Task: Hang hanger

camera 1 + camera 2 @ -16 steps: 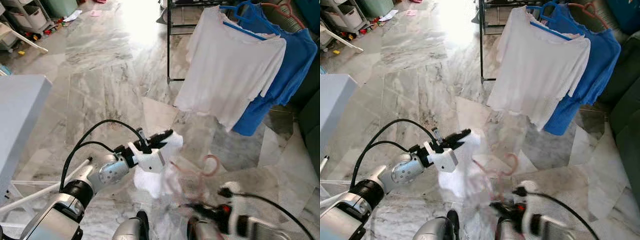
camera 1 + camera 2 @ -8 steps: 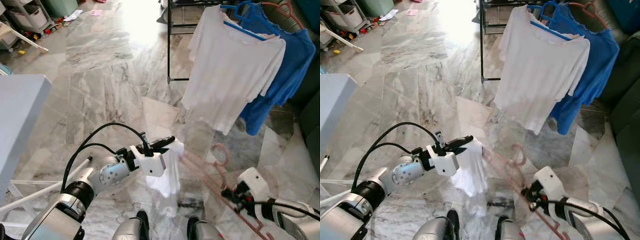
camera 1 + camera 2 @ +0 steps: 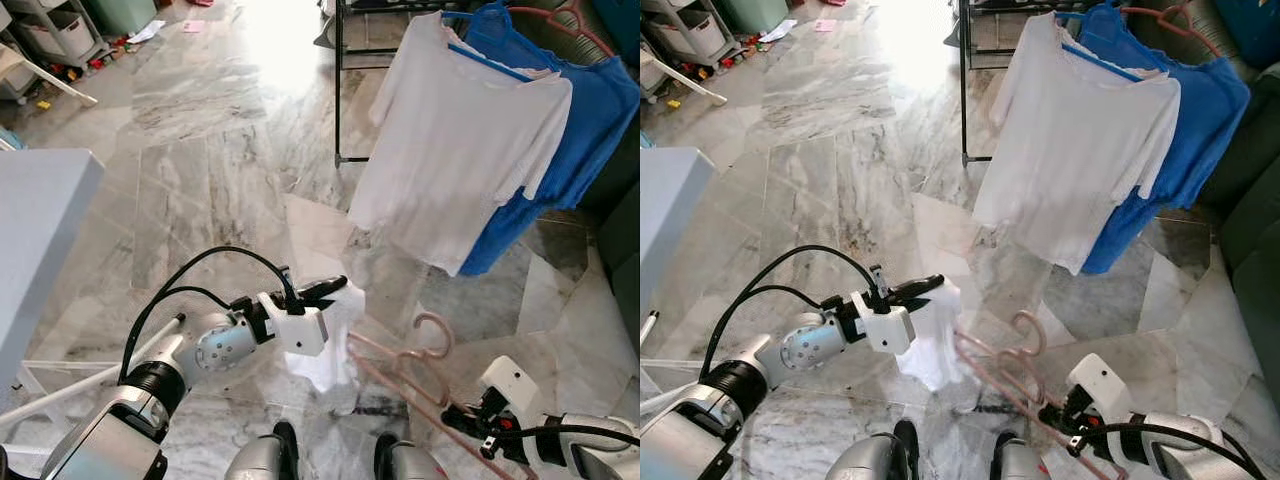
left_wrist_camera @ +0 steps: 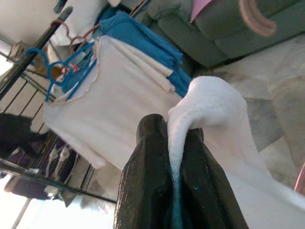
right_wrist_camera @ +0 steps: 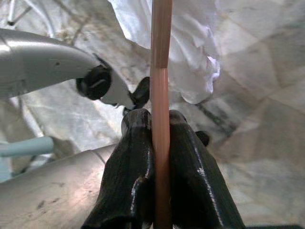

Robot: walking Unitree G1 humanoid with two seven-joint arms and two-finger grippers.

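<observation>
A pink hanger (image 3: pixel 405 362) stretches from a white garment (image 3: pixel 332 340) toward my lower right. My right gripper (image 3: pixel 462 419) is shut on the hanger's bar (image 5: pixel 161 95), low at the right. My left gripper (image 3: pixel 326 289) is shut on the white garment's edge (image 4: pixel 190 124), holding it up in front of me. The hanger's hook (image 3: pixel 1029 330) curls upward between the two grippers. Ahead on a black rack (image 3: pixel 338 90) hang a white shirt (image 3: pixel 455 140) and a blue shirt (image 3: pixel 580 140) on blue and pink hangers.
A grey table top (image 3: pixel 35 240) stands at my left. Marble floor (image 3: pixel 200 180) spreads ahead. Shelves with toys and bins (image 3: pixel 50 40) sit at the far left. A dark green sofa (image 3: pixel 1250 230) lies at the right, behind the rack.
My right gripper turned and drew the hanger more level. The white garment sits a bit lower on the left gripper. The hung shirts swayed slightly.
</observation>
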